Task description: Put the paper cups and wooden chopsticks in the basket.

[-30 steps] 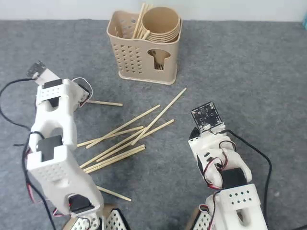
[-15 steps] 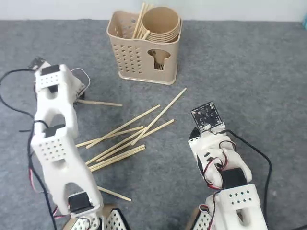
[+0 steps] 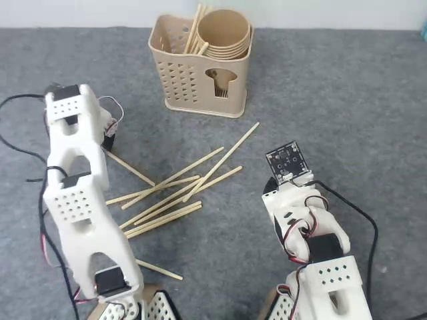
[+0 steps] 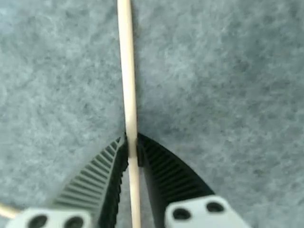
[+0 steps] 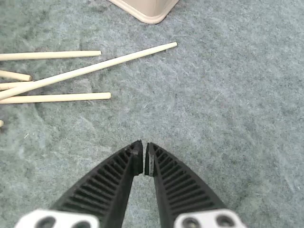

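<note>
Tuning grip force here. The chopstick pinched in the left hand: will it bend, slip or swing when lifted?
Probably stiff: the chopstick runs dead straight out of the left hand. Thin wood, so likely light. Most of its length juts past the narrow tips, so it may pivot or slip there.

White perforated arms (image 3: 73, 200) carry black ribbed fingers (image 5: 118, 185) and red-black cables (image 3: 293, 237).

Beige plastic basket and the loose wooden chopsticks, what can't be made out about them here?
- High view: how many chopsticks stand in the beige plastic basket; the stacked paper cups and its wall hide them.
- Left wrist view: the length of the wooden chopstick in the left gripper; picture edges cut off both ends.
- Right wrist view: the basket's contents; the top edge cuts it off.
</note>
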`<state>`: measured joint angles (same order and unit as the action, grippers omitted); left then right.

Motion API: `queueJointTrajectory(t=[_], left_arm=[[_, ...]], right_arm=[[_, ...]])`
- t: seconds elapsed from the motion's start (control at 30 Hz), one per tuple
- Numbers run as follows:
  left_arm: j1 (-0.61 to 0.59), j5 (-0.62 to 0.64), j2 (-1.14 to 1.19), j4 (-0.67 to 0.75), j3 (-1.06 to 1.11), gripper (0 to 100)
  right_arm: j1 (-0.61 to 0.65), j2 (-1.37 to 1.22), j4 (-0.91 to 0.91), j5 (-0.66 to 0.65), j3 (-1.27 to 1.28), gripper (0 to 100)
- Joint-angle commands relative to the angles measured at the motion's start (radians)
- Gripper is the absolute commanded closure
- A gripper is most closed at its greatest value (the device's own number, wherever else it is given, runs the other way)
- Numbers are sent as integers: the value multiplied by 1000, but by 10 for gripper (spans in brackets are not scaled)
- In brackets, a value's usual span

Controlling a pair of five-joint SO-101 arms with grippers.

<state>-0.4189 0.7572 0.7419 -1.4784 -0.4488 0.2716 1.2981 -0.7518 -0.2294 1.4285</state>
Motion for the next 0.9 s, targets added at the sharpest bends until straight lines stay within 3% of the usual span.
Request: queueJointTrajectory(t=[0.0, 0.23, 0.4, 0.57, 0.73, 0.87], left_arm=[[32, -26, -215, -20, -38, 990], [184, -167, -578, 84, -33, 989], [284, -344, -730, 292, -31, 989], [374, -531, -740, 529, -21, 989], [416, -542, -740, 787, 36, 989], [439, -542, -738, 890, 42, 989]], right_arm=[[-5, 16, 16, -26, -11, 965], [-5, 16, 16, -26, -9, 965], [-5, 16, 18, -23, -9, 965], [-5, 16, 19, -25, -8, 965], [-5, 16, 22, -25, -8, 965], [-5, 16, 22, -25, -8, 965]])
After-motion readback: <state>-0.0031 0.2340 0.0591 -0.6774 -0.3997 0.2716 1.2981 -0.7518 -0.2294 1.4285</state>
